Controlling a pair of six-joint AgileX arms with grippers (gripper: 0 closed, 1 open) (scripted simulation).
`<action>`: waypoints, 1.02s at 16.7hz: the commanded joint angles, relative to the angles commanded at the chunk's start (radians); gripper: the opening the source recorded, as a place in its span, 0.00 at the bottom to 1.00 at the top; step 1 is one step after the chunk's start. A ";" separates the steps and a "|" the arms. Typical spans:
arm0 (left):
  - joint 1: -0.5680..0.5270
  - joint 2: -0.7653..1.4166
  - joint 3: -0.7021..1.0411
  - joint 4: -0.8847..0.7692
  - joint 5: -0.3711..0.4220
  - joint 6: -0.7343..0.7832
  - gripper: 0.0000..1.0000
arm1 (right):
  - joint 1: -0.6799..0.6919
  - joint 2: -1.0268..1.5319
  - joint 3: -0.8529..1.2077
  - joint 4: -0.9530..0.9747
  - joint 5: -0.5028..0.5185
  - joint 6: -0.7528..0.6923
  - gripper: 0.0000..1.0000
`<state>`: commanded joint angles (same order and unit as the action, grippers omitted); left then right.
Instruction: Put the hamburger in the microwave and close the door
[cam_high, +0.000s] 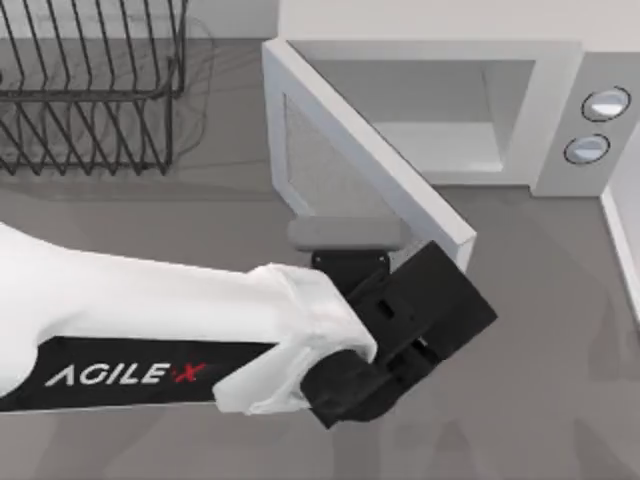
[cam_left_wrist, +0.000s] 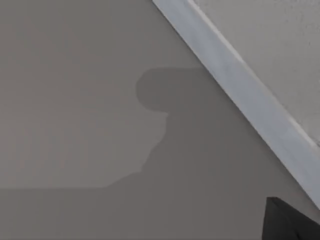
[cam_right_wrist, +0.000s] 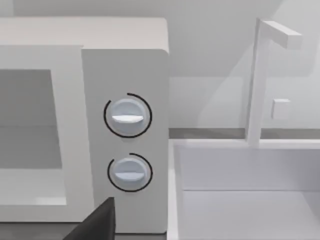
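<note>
Your left hand (cam_high: 440, 310) is hovering by the door (cam_high: 340, 150), fingers' state untellable; its handle (cam_high: 348, 235) is sitting just beside. You're dealing with a stiff hinged panel swung open from the microwave (cam_high: 560, 120): push its outer edge.

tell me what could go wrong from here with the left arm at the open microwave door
1. The left end effector sits at the free edge of the door, below its handle; a glancing push could slide off the edge rather than swing it shut.
2. No hamburger can be made out in the microwave cavity, so closing now might skip that step.
</note>
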<state>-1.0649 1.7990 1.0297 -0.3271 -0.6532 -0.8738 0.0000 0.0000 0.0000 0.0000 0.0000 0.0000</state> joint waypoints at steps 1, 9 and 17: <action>-0.016 0.029 0.039 -0.018 -0.008 -0.018 0.00 | 0.000 0.000 0.000 0.000 0.000 0.000 1.00; -0.048 0.089 0.118 -0.058 -0.021 -0.057 0.00 | 0.000 0.000 0.000 0.000 0.000 0.000 1.00; -0.115 0.299 0.453 -0.217 -0.047 -0.135 0.00 | 0.000 0.000 0.000 0.000 0.000 0.000 1.00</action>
<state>-1.1798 2.0979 1.4826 -0.5439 -0.7003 -1.0092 0.0000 0.0000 0.0000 0.0000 0.0000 0.0000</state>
